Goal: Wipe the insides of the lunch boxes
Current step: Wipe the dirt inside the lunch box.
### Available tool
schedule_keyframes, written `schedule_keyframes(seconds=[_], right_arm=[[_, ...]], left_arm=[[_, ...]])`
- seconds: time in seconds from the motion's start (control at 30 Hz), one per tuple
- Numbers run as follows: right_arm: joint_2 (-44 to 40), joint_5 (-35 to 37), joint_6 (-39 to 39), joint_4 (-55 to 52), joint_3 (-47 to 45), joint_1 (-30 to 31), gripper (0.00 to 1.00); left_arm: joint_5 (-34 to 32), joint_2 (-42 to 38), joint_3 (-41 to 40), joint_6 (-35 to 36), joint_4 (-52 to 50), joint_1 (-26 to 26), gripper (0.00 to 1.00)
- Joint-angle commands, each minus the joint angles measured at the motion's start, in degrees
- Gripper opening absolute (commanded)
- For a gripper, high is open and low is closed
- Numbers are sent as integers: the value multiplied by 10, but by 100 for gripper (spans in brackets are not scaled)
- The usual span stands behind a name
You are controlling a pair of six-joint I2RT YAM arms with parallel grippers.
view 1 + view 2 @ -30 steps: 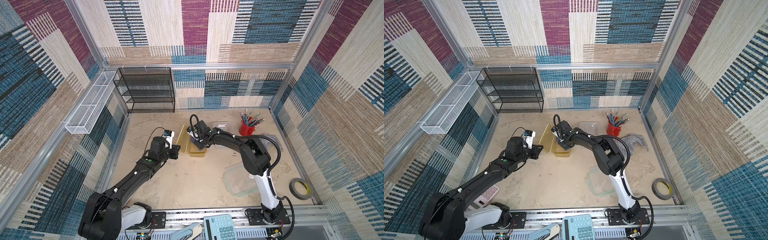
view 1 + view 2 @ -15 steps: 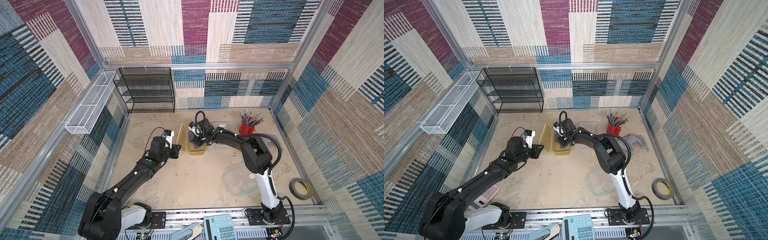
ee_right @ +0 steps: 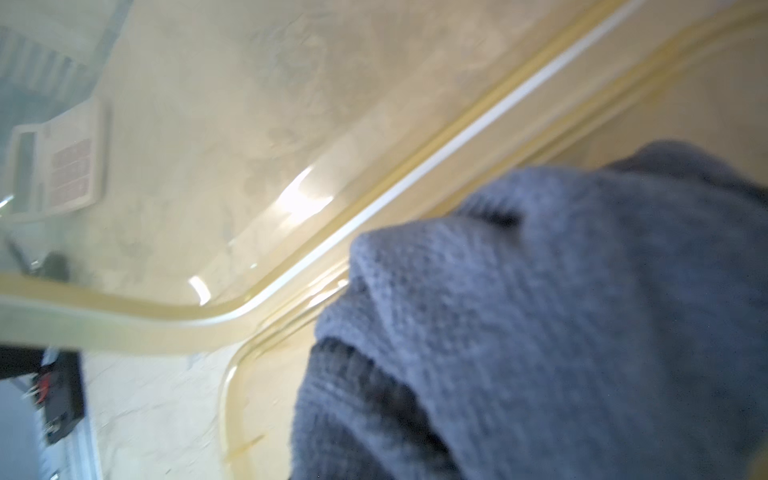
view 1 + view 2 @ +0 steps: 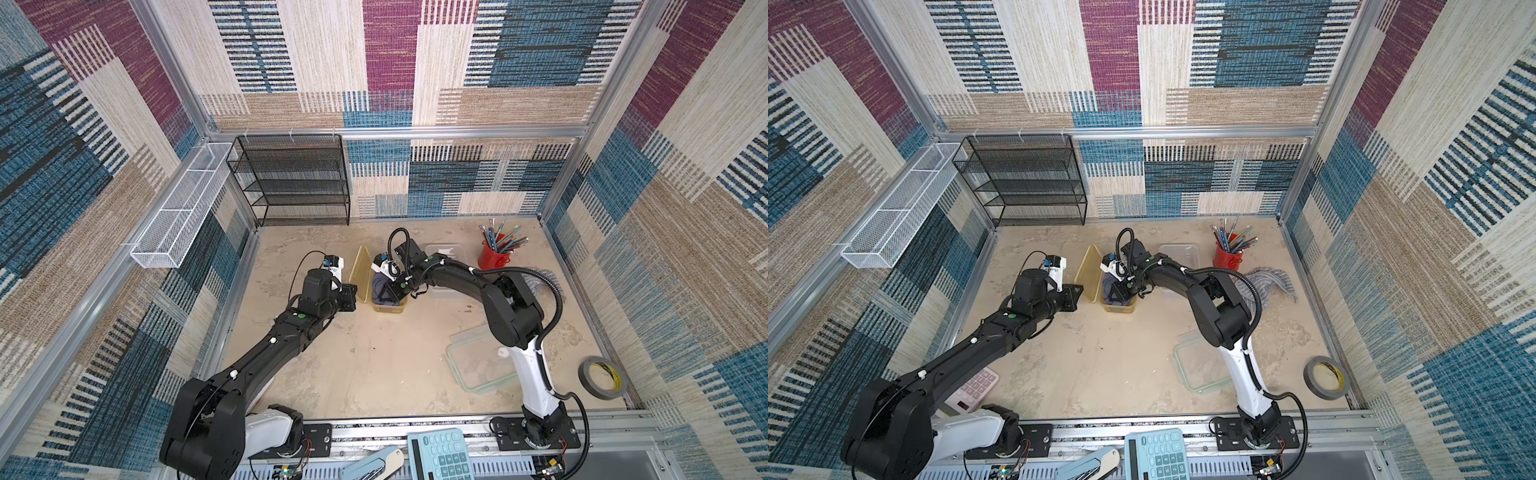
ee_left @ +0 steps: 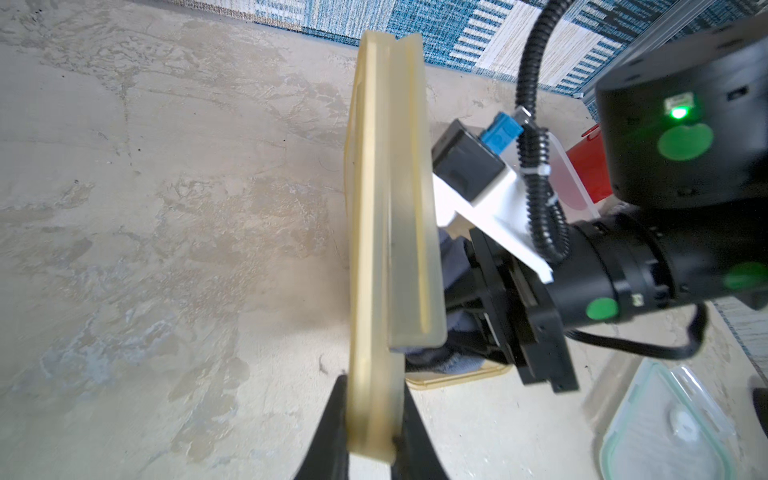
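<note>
Beige tabletop, patterned walls all round. Amber lunch box (image 4: 389,308) sits open mid-table. Right gripper (image 4: 388,291) is down inside it, jaws clamped tight on a bunched grey-blue cloth (image 3: 540,311). Amber lid (image 5: 374,208) is held upright just beside the box, left gripper (image 5: 372,401) pinched closed on its rim. Clear frosted lunch box (image 4: 445,252) sits further back, partly behind the right arm. Red pencil cup (image 4: 492,258) is beside it. Green-rimmed clear lid (image 4: 473,370) lies flat near the right arm's base.

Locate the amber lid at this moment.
In both top views, the amber lid stands on edge, clamped by the left gripper, just left of the amber lunch box.
</note>
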Motion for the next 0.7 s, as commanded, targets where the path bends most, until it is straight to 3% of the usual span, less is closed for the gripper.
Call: schedule_keyframes(seconds=[0.0, 0.33, 0.47, 0.67], right_arm=[[-16, -155, -10, -59, -5, 7, 15], [-10, -180, -12, -138, 54, 6, 18], [6, -171, 14, -106, 34, 14, 14], [28, -125, -8, -136, 25, 35, 14]], left_arm=[[6, 9, 13, 30, -21, -2, 1], [-22, 10, 14, 58, -51, -1, 1], [-26, 1, 12, 55, -51, -2, 0], [-57, -30, 9, 55, -58, -2, 1]])
